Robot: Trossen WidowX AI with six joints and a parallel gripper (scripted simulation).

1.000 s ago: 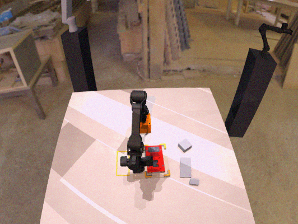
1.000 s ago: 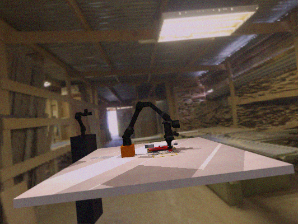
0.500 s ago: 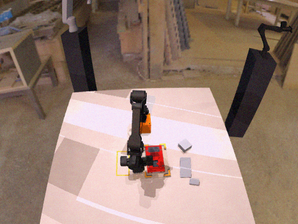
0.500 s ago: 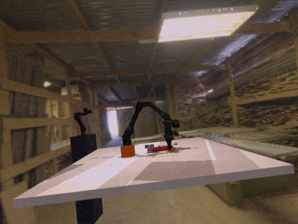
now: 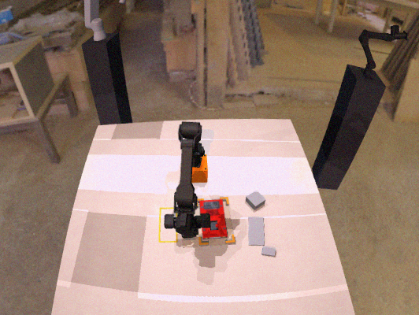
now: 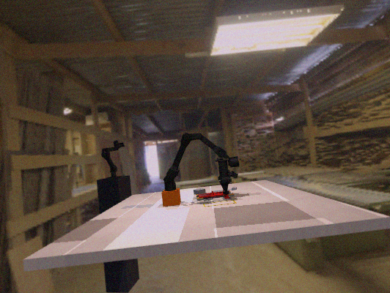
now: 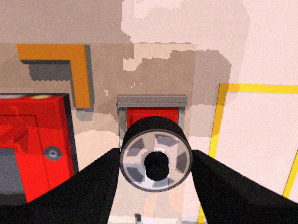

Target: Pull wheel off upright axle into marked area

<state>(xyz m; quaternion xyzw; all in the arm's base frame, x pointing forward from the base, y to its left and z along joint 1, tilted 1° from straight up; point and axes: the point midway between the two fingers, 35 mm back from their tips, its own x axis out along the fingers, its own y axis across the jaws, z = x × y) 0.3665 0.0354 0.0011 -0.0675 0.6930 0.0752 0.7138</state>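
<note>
In the wrist view a black wheel (image 7: pixel 155 158) with a grey spoked hub sits between my two black fingers, and my gripper (image 7: pixel 155 155) is shut on its sides. Below the wheel lies a small red base in a grey frame (image 7: pixel 152 104); the axle is hidden by the wheel. The marked area is a yellow outline (image 7: pixel 218 125) (image 5: pixel 160 224) just to the right in the wrist view. In the top view my gripper (image 5: pixel 187 228) hangs low beside the red board (image 5: pixel 213 220). In the exterior view my gripper (image 6: pixel 226 190) is down at the board.
A red board (image 7: pixel 30 140) with grey insets lies framed by orange corner marks (image 7: pixel 75 65) (image 5: pixel 230 239). Three grey blocks (image 5: pixel 255 200) (image 5: pixel 256 231) (image 5: pixel 268 250) lie to its right. The arm's orange base (image 5: pixel 199 169) (image 6: pixel 171 198) stands behind. Two black pillars (image 5: pixel 106 79) (image 5: pixel 348 126) flank the table.
</note>
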